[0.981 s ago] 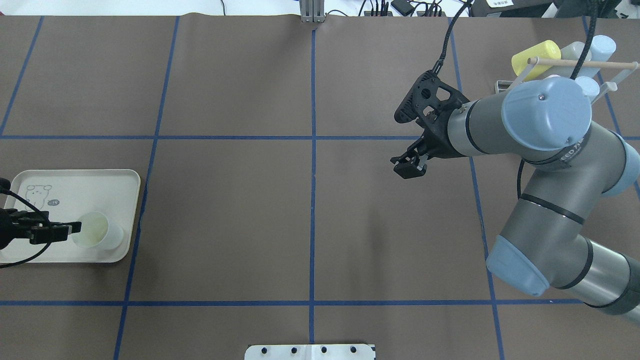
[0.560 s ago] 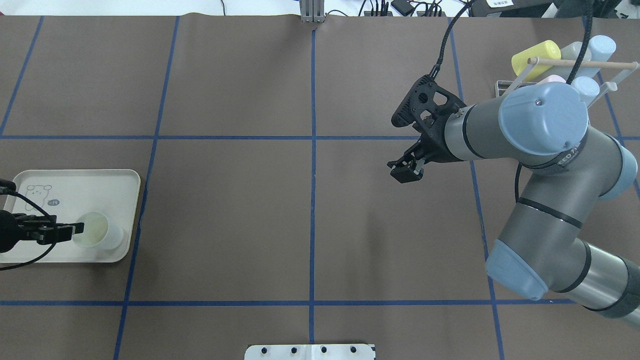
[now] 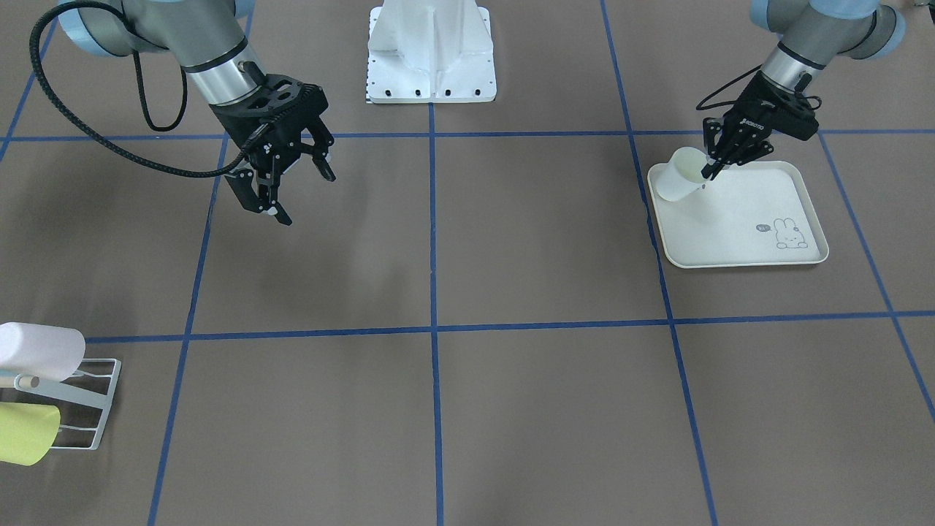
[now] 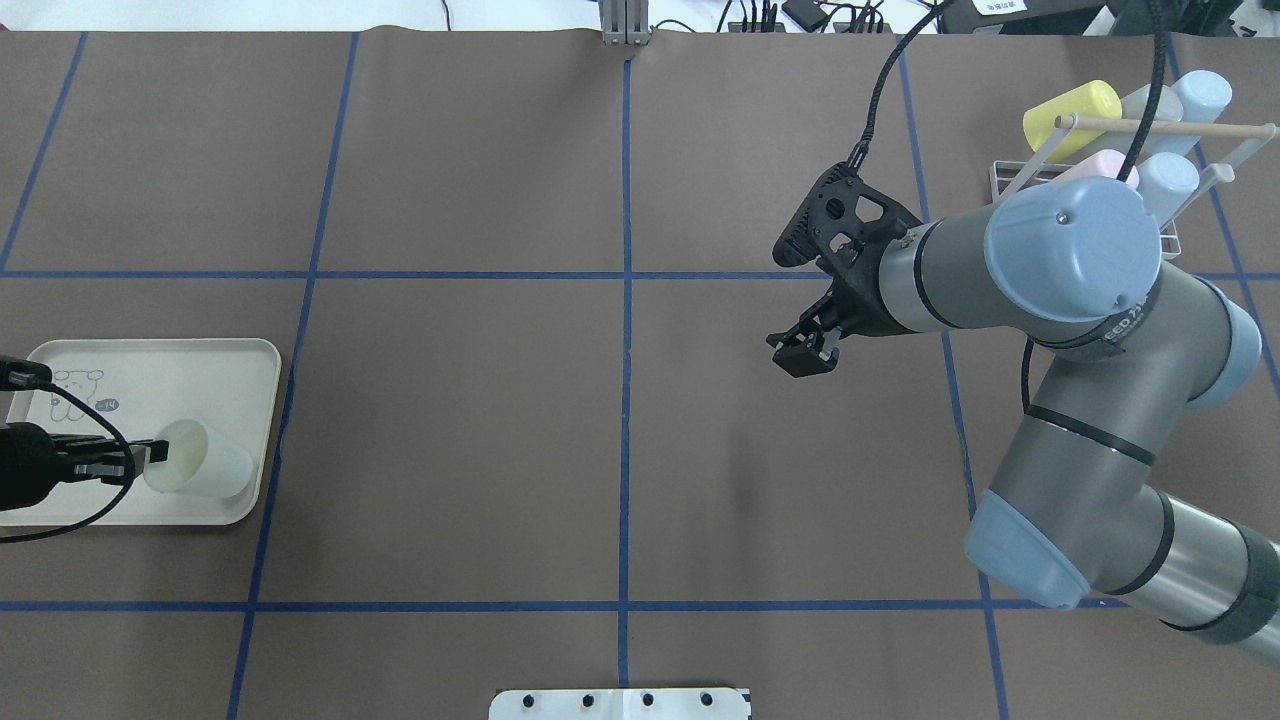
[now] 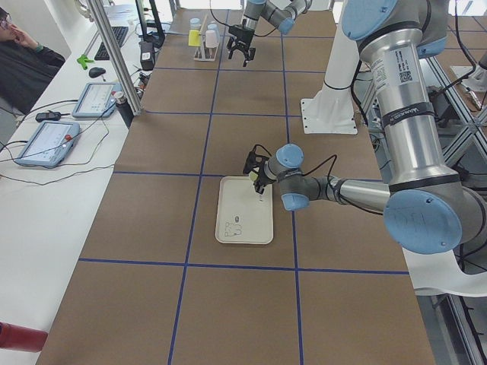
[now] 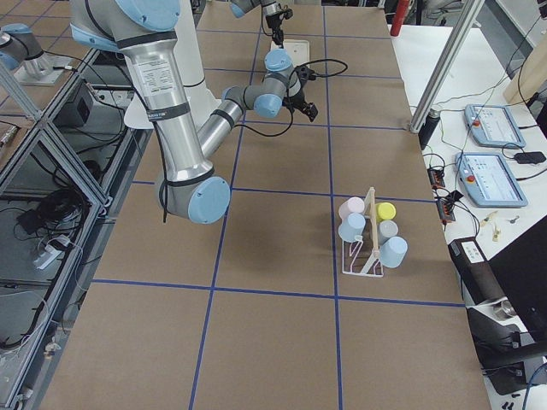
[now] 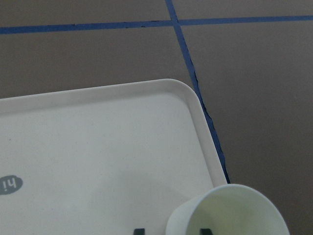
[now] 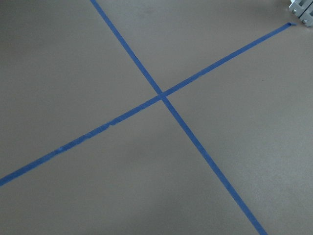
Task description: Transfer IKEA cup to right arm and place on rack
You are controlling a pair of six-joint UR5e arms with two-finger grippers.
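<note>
Cream tray (image 4: 200, 362) lies at the left end of the counter (image 4: 450, 420). You will find the pale IKEA cup (image 4: 212, 470) on the tray's corner nearest the robot, tilted, its mouth toward the left gripper (image 4: 155, 454). That gripper's fingers are clenched on the cup's rim, one inside the wall and one outside. Right of centre, the right gripper (image 4: 800, 352) hangs above bare brown counter, fingers released and holding nothing, well apart from the cup. At the far right stands the white wire rack (image 4: 1003, 177), carrying yellow, pink and pale blue cups (image 4: 1075, 112).
</note>
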